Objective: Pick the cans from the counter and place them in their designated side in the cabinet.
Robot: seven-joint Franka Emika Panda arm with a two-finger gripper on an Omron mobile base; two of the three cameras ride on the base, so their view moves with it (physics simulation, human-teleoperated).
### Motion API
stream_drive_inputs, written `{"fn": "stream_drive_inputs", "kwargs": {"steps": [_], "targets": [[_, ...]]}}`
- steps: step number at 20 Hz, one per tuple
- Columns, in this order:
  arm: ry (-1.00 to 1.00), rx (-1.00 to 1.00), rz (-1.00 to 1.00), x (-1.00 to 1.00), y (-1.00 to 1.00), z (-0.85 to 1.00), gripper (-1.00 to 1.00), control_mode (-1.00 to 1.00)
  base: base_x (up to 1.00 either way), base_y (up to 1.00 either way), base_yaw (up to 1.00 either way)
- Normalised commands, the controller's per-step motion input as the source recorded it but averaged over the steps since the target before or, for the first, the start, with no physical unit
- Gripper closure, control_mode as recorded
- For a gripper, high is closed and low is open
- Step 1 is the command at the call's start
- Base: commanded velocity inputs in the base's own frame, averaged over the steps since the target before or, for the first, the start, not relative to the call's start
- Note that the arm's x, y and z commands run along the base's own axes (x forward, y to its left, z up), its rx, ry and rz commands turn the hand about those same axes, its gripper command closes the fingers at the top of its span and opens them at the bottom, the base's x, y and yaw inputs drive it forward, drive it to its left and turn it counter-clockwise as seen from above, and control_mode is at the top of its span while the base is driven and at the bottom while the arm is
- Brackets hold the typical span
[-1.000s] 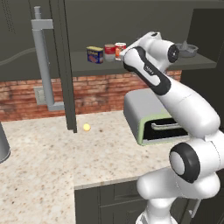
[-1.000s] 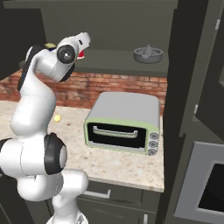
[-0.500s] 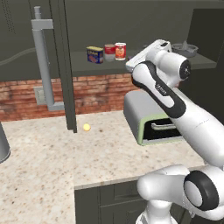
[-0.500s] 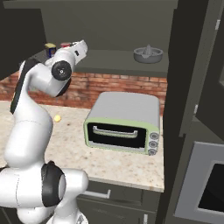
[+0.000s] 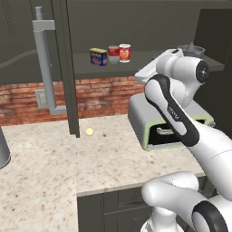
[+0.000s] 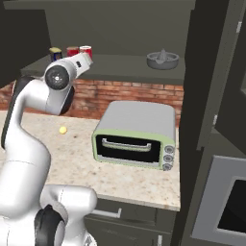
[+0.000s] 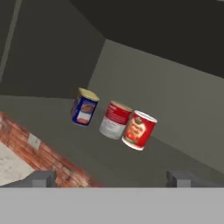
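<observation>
The red can [image 7: 139, 130] and the grey can [image 7: 115, 120], ahead of the open, empty gripper [image 7: 111, 178], look stiff, light and smooth, best held at mid-height across the round wall.

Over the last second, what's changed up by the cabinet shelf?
The arm pulled its gripper back from the shelf, away from the red can. It holds nothing. The red can, silver can and blue tin stayed lined up on the cabinet shelf.

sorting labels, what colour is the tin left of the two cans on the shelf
Blue with a yellow top and a red-orange label patch; the tin shows best in the hand view.
</observation>
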Motion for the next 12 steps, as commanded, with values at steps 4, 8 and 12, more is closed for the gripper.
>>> {"fn": "stream_drive_inputs", "kwargs": {"steps": [4, 8, 12], "targets": [[0.1, -0.04, 0.01, -0.69, -0.1, -0.03, -1.0, -1.0, 0.0, 0.0, 0.0], [0.0, -0.04, 0.01, -0.82, -0.2, -0.06, -1.0, -1.0, 0.0, 0.0, 0.0], [-0.03, -0.03, 0.0, -0.89, -0.22, -0.09, -1.0, -1.0, 0.0, 0.0, 0.0]]}}
